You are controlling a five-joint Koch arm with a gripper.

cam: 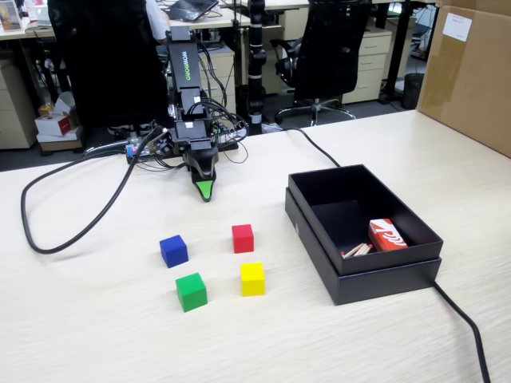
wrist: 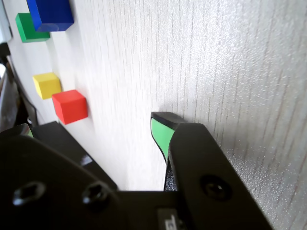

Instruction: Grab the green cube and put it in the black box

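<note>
The green cube sits on the pale table, nearest the front of the fixed view, with a blue cube behind it. In the wrist view the green cube shows at the top left corner, partly behind the blue cube. The black box stands to the right of the cubes in the fixed view. My gripper hangs tip-down above the table behind the cubes, well clear of all of them. In the wrist view the gripper stands open, with bare table beside its green-padded finger and nothing held.
A red cube and a yellow cube lie between the green cube and the box. Inside the box are a red-and-white carton and some thin sticks. A black cable loops at the left, and another cable runs along the box's right.
</note>
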